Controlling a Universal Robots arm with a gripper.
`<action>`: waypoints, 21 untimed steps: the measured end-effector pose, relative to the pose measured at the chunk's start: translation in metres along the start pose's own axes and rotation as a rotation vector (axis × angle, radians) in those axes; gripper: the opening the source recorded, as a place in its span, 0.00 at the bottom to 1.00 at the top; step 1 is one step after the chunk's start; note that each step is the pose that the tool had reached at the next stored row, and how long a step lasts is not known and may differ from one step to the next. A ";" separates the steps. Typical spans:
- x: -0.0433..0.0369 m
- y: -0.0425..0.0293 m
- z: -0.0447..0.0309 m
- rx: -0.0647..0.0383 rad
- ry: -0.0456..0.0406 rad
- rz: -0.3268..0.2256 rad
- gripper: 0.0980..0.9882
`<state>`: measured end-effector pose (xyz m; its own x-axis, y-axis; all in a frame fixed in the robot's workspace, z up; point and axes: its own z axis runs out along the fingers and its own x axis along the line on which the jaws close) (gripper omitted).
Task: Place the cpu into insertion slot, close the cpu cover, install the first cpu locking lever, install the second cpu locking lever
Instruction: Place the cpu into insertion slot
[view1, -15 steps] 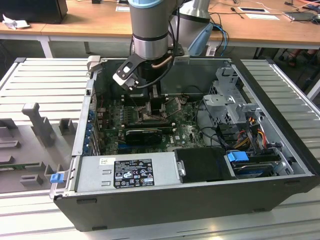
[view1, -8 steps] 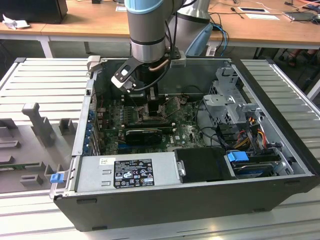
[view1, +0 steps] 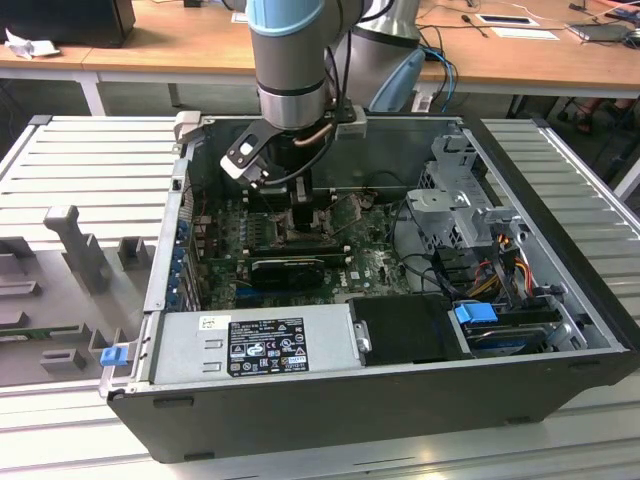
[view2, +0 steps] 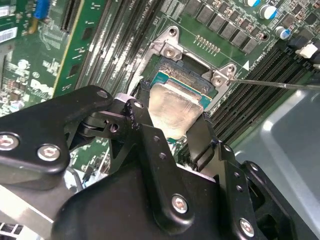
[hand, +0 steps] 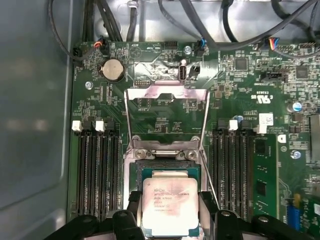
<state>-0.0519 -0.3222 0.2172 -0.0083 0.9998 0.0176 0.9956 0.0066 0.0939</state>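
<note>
At the insertion slot (hand: 167, 165), the cpu (hand: 170, 202) in the clasp of the gripper (hand: 170, 215), one edge hidden behind it.

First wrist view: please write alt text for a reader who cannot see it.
The end effector grips the cpu by two opposite edges, at or just above the insertion slot of a green motherboard. The cpu cover is hinged open, off the slot, and black memory slots run along both sides.
</note>
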 end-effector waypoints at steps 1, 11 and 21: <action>0.0001 -0.0002 0.0021 0.000 0.0000 0.000 0.50; 0.0004 0.0004 0.0154 0.000 -0.0001 0.000 0.50; 0.0006 0.0000 0.0187 0.000 -0.0001 0.000 0.58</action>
<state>-0.0501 -0.3213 0.1986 -0.0079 0.9998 0.0175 0.9956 0.0062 0.0938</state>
